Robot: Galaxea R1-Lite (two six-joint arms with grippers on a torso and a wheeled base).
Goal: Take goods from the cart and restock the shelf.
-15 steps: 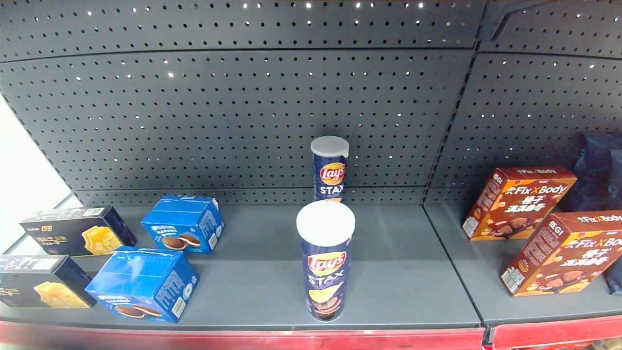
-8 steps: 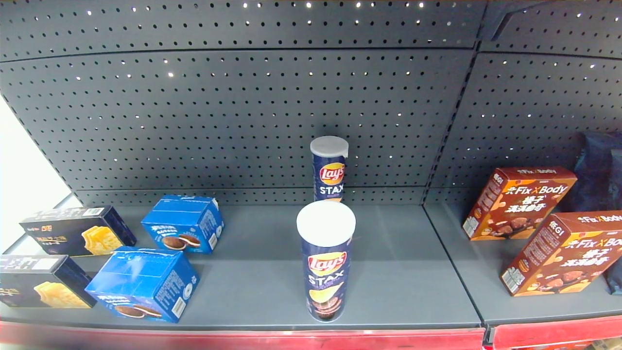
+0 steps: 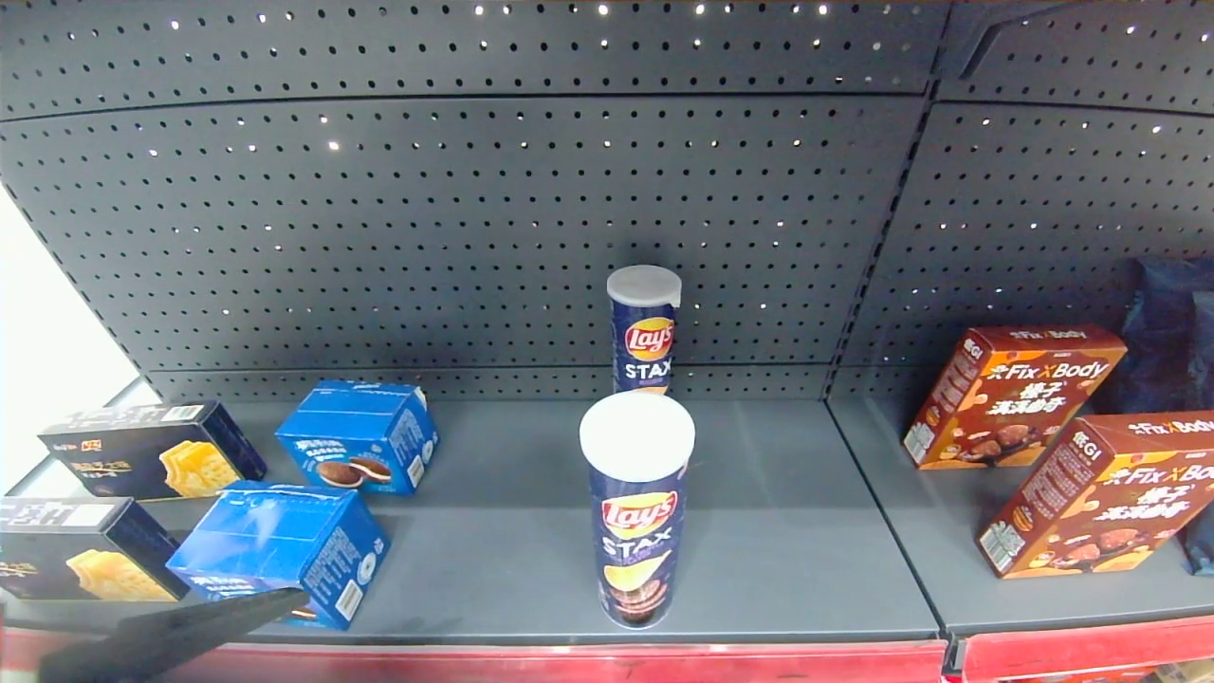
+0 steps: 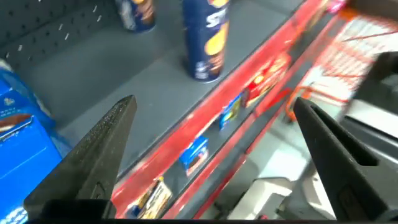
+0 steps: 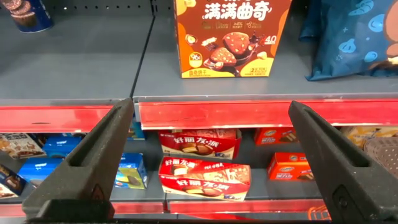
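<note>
The shelf (image 3: 806, 531) carries two chip cans in its middle bay, both upright: the front can (image 3: 635, 512) near the red front edge and the rear can (image 3: 643, 327) against the pegboard back, one behind the other and apart. What looks like the red wire cart (image 4: 367, 37) sits off to the side of the shelf, below its level; what it holds cannot be made out.

The left gripper (image 4: 214, 102) hangs over the shelf's front edge just beside the nearer blue box (image 3: 285, 555), with its jaws spread wide and nothing between them. The right gripper (image 5: 211, 104) is likewise spread and empty, low in front of the bay with the brown boxes (image 3: 1015, 394).

With both tools empty, this seems to be the gap between placements. The next move calls for taking the open left gripper further in over the shelf, toward the front can.
</note>
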